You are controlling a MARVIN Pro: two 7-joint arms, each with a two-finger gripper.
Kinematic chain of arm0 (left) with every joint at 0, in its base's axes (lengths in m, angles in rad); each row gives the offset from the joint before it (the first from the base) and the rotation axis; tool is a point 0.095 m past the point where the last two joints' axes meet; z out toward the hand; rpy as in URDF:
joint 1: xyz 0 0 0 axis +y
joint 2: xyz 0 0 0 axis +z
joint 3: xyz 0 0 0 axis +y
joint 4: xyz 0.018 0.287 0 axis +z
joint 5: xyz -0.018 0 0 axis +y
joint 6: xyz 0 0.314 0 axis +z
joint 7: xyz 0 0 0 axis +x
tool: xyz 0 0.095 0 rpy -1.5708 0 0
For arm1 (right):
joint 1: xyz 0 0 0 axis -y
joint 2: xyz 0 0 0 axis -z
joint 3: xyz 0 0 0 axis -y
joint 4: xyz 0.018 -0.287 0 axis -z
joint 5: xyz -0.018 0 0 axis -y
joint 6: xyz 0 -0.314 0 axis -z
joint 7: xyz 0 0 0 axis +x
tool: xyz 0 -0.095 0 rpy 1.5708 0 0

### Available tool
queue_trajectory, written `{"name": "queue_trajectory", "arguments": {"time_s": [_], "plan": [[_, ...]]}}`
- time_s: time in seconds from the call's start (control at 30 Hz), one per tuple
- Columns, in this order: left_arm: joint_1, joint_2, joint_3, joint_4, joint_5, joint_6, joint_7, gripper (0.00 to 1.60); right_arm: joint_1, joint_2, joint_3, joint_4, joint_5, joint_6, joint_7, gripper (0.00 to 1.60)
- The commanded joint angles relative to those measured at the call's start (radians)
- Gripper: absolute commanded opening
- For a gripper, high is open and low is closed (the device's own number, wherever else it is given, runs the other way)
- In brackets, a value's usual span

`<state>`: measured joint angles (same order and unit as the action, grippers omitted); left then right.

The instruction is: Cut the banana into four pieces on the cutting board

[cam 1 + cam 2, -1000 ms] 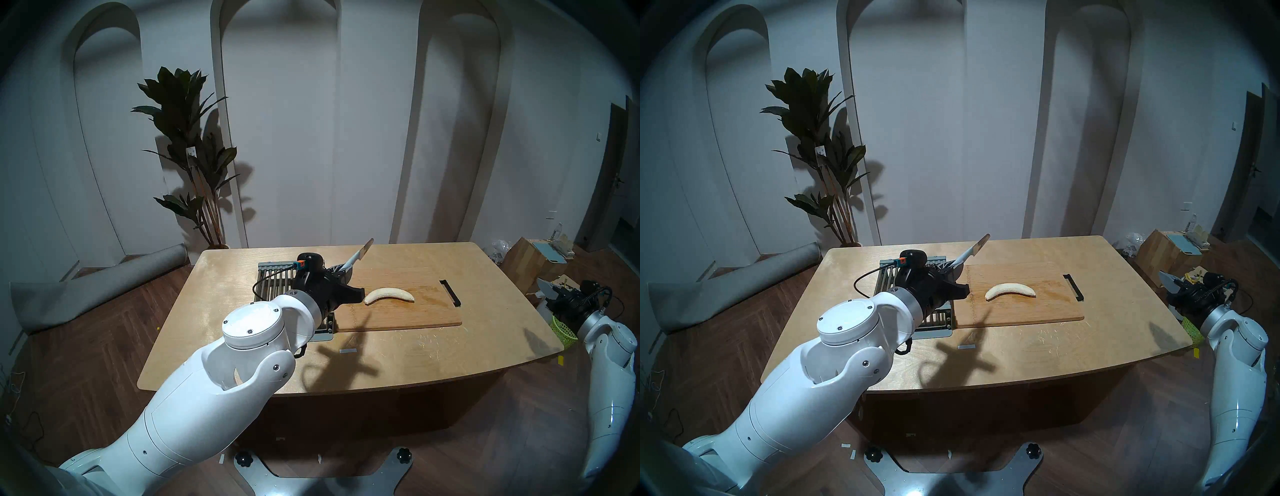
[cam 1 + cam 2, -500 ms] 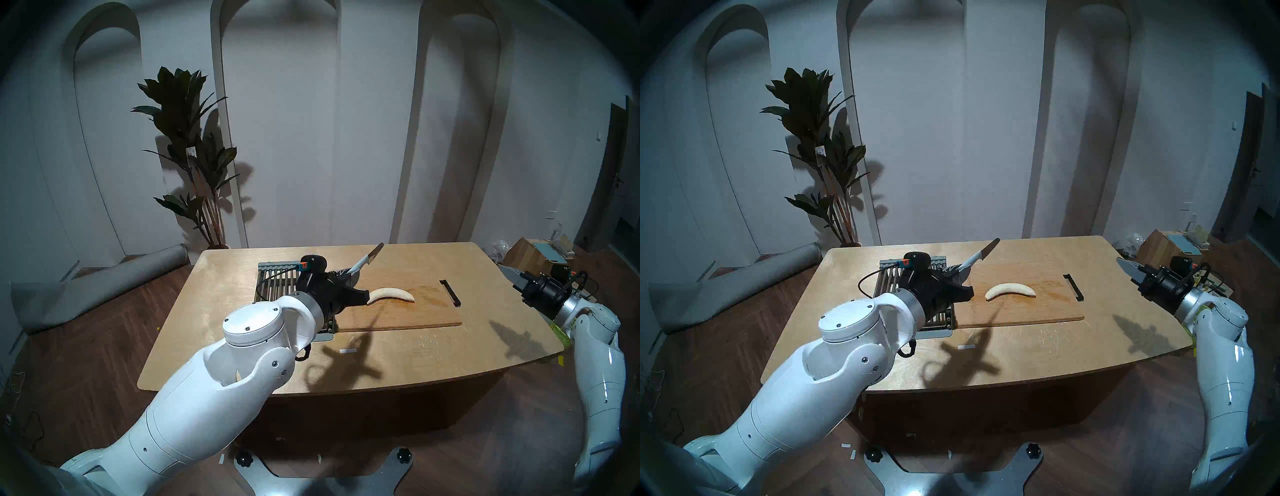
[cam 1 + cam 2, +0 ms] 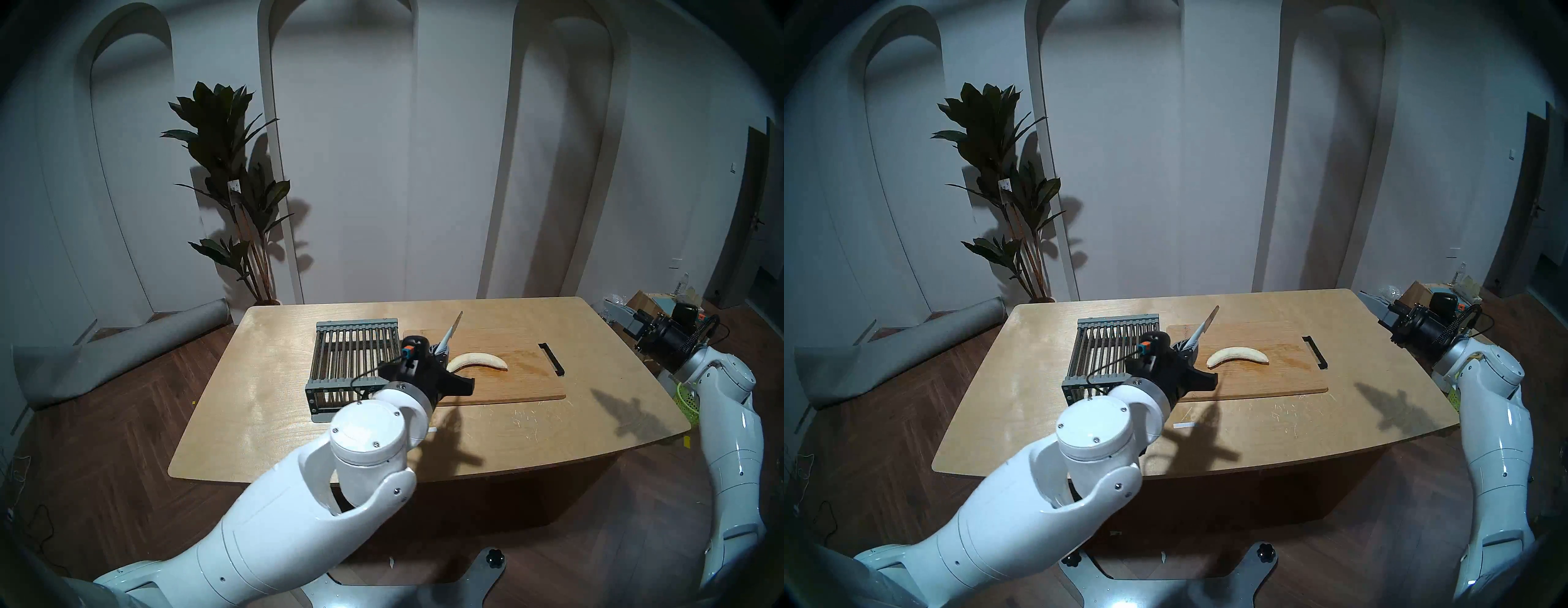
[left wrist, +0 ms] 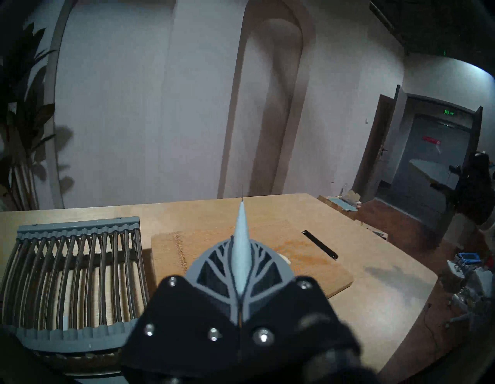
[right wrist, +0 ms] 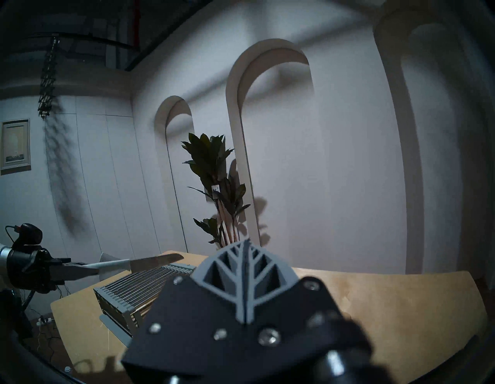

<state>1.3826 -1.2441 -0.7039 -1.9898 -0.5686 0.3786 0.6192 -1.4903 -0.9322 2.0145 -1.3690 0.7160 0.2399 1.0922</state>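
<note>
A wooden table seen from above, in a dim room with arched wall panels; on it a light-brown cutting board with a dark slot handle at its right end, and beside it, on the left, a grey metal slatted rack. The banana lies peeled and whole near the middle of the board, uncut.

The left gripper is clamped on the pale handle of a knife, blade angled up and away; a second ago it hung over the rack, and it has since swung towards the robot and to the right, so the rack is now uncovered and the knife sits just left of the banana's left tip (edge-on in the wrist view, a thin line). The right gripper, fingers pressed together on nothing, has risen from beside the table and now hovers off its far right corner, well apart from the board.

This looks like lining up for the first cut; all three cuts remain.
</note>
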Motion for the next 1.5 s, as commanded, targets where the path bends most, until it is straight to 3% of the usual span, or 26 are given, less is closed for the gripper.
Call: {"name": "queue_trajectory", "arguments": {"time_s": [0.0,0.47,0.63,1.0,1.17,1.47], "plan": [[-0.083,-0.101,0.113,0.048,0.099,-0.004,0.095,0.0,0.035,0.02,0.003,0.004,0.009,-0.018,0.03,0.0],[-0.211,-0.241,0.27,0.27,0.195,-0.026,0.293,0.0,0.102,0.051,-0.013,0.056,0.005,-0.026,0.069,0.0],[-0.219,-0.282,0.277,0.349,0.212,-0.028,0.344,0.0,0.14,0.063,-0.012,0.098,0.01,-0.024,0.069,0.0],[-0.228,-0.368,0.227,0.516,0.249,-0.046,0.526,0.0,0.246,0.117,-0.021,0.209,0.02,-0.017,0.112,0.0],[-0.26,-0.393,0.262,0.577,0.24,-0.069,0.61,0.0,0.291,0.121,-0.052,0.248,0.023,-0.021,0.15,0.0],[-0.316,-0.408,0.378,0.601,0.129,-0.152,0.709,0.0,0.357,0.093,-0.142,0.246,0.022,-0.037,0.223,0.0]]}}
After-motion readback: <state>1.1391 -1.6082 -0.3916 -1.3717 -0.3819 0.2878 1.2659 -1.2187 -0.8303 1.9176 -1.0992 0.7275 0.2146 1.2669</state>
